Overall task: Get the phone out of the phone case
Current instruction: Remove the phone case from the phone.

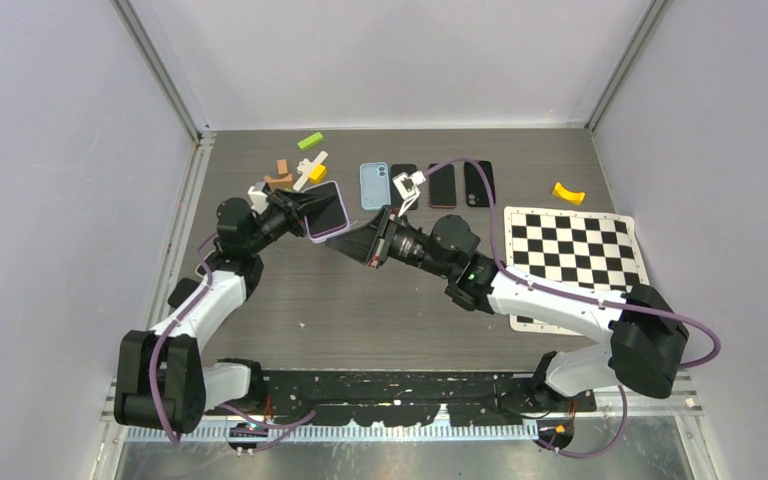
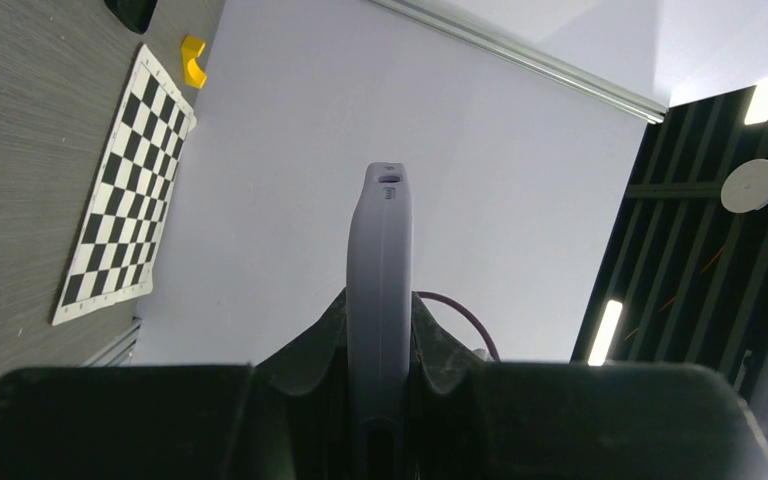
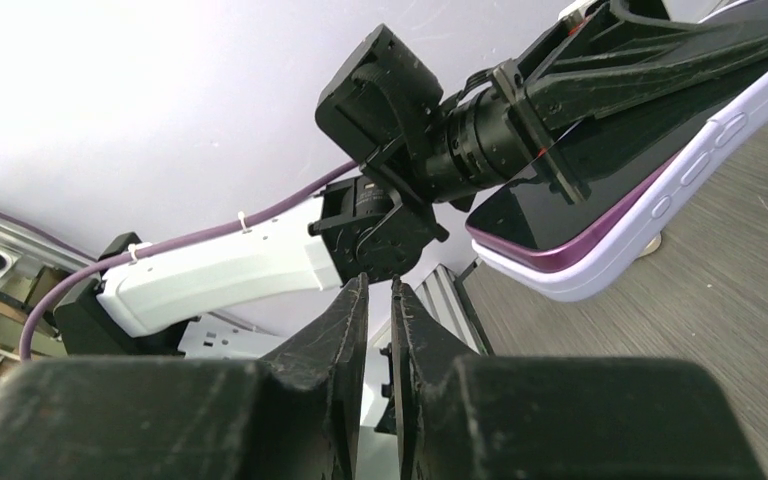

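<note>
- While the right gripper (image 3: 380, 300) hangs with its fingers all but together and nothing between them, it sits just beside the phone (image 3: 530, 210). My read: a closed tip pushing here could skid off the slick glass instead of prying it free.
- Just past it, the left gripper (image 1: 312, 207) is clamped on the phone case (image 3: 650, 225), with the phone seated inside and held tilted, apparently lifted off the table (image 1: 380, 310). A hard shove could twist the whole thing out of that clamp and drop it.
- The left wrist view shows only the case's lilac edge, pinched dead centre, with no screen in sight. The right wrist view gives the dark glass, the side buttons and the case lip.
- Farther back, only the top view shows the row of other phones (image 1: 443, 185); the checkerboard (image 1: 572, 245) also shows in the left wrist view.
</note>
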Robot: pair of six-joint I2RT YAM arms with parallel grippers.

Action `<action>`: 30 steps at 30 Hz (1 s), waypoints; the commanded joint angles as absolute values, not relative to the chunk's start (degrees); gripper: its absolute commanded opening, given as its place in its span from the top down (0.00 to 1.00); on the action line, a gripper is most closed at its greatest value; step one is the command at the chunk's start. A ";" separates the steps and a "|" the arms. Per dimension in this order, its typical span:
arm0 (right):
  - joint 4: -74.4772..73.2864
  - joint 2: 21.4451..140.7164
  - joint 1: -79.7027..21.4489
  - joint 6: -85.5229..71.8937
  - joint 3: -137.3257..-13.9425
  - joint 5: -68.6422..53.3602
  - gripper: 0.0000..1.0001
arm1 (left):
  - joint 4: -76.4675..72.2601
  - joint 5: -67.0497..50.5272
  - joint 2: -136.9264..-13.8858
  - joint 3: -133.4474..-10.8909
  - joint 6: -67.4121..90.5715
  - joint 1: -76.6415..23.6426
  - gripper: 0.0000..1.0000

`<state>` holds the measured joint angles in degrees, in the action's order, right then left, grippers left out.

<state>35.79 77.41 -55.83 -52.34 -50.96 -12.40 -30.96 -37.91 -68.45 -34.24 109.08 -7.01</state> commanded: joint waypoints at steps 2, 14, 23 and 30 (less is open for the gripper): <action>40.91 78.95 -56.18 -53.11 -53.19 -9.36 0.80 | -34.81 -37.34 -65.35 -34.52 111.03 -6.88 1.00; 41.39 80.81 -56.14 -52.50 -51.95 -4.40 0.80 | -34.83 -38.59 -63.15 -34.37 112.41 -6.90 1.00; 46.37 80.70 -56.13 -53.14 -50.90 -4.94 0.84 | -34.18 -38.84 -61.97 -33.70 112.72 -6.86 1.00; 45.83 80.99 -56.08 -53.39 -50.92 -4.64 0.96 | -35.24 -39.02 -62.64 -33.53 113.54 -6.88 1.00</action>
<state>43.20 81.12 -56.14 -53.10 -50.85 -6.55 -30.15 -37.78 -64.27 -33.15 112.14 -6.85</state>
